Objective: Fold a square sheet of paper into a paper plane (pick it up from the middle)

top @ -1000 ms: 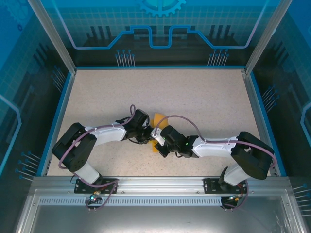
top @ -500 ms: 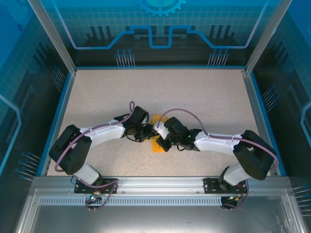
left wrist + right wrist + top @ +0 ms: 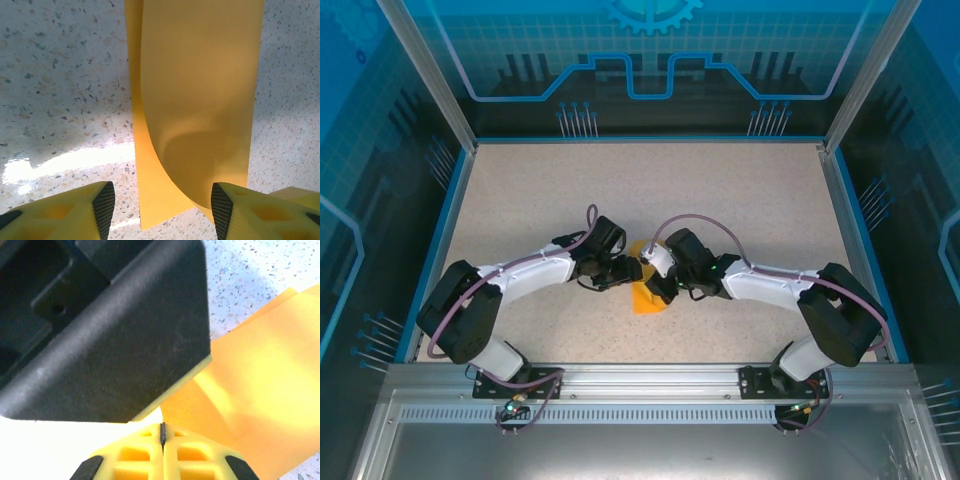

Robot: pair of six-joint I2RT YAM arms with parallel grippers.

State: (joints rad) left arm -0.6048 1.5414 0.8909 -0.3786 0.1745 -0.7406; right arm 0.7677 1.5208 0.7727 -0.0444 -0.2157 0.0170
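Note:
The square sheet of paper [image 3: 648, 300] lies folded on the speckled table between the two arms, a slim orange-yellow strip. In the left wrist view one layer of the paper [image 3: 200, 100] curls up off the flat layer beneath it. My left gripper [image 3: 162, 210] stands open astride its near end, and the right finger [image 3: 220, 210] is close to the curl. My right gripper [image 3: 162, 432] is shut, its tips at the edge of the paper [image 3: 260, 390]. I cannot tell whether it pinches that edge. The two grippers, left [image 3: 628, 270] and right [image 3: 652, 272], nearly touch above the sheet.
The left gripper's black body [image 3: 100, 325] looms right in front of my right fingers. A raised blue rim [image 3: 450, 220] borders the table on the left, right and far sides. Bare speckled tabletop [image 3: 650, 190] stretches beyond the arms.
The left gripper has opened and let go of the paper. The right gripper has moved away from the bases, uncovering more of the paper's near end.

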